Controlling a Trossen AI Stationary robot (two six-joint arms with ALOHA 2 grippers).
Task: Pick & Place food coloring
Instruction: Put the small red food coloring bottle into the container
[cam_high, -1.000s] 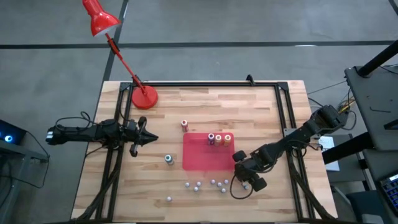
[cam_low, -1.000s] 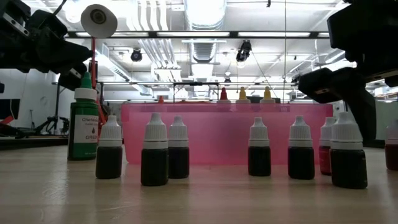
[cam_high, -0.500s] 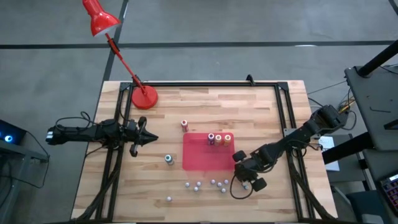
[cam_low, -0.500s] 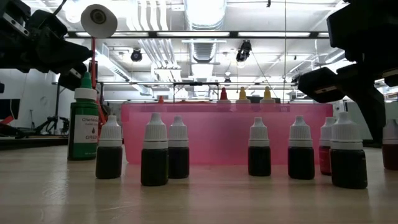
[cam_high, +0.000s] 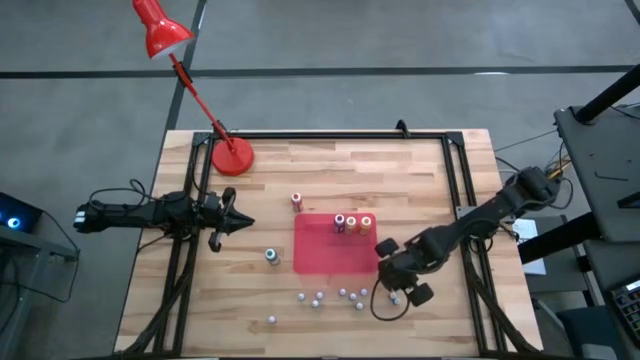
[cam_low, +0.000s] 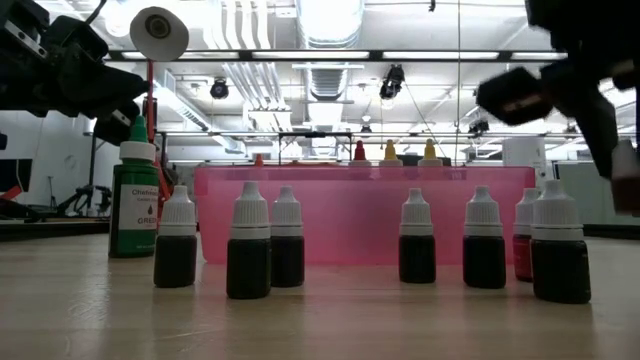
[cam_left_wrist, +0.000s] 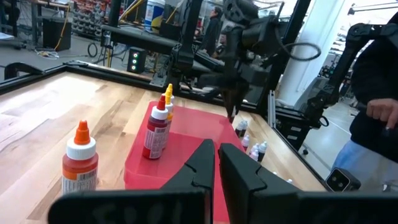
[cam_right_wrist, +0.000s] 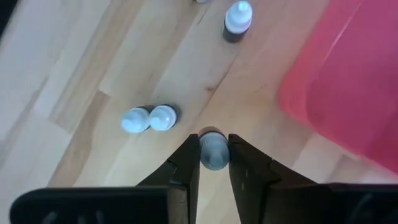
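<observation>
Food coloring bottles stand upright: three on the red mat, an orange one beyond it, a green one to its left. Several smaller dark bottles with white caps stand on the wood near the mat's front edge. My right gripper is there, shut on one small white-capped bottle. My left gripper waits shut and level at the table's left side, holding nothing. My right gripper pinches the small bottle's white cap between its two fingers. The fingers come from above, pointing steeply down. The bottle hangs upright below them, lifted clear of the table.
A red desk lamp's base stands at the far left corner. Black frame rails run along the table's sides. One small bottle stands alone near the front edge. A person stands beyond the table's right side.
My right gripper has taken hold of the small white-capped bottle at the table's near right and has risen. The bottle stood on the wood half a second ago; now it hangs clear above it. The other bottles have kept their places.
</observation>
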